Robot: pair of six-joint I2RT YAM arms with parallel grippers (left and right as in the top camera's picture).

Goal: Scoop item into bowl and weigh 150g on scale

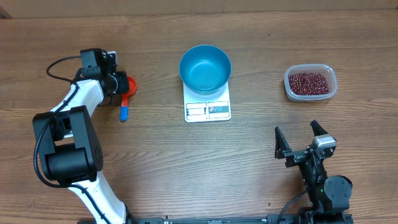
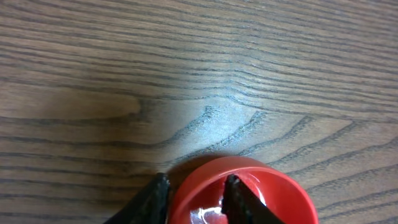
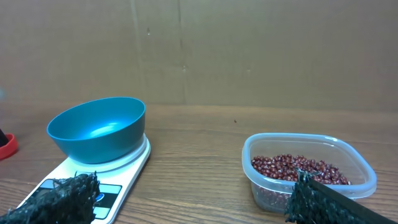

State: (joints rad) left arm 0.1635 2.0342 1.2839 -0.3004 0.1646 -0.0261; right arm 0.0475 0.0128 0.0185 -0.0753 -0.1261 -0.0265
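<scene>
1. While my left gripper point(image 2: 196, 185) sits at the red scoop point(image 2: 273, 193), its fingers straddle the cup's rim, narrow; I cannot tell whether they pinch it.
2. My right gripper point(image 1: 296, 129) stands wide, holding nothing.
3. The blue bowl point(image 1: 205, 67) rests on the scale point(image 1: 208, 111); the beans point(image 1: 307, 82) lie in the clear tub point(image 1: 335, 84), well apart.
</scene>
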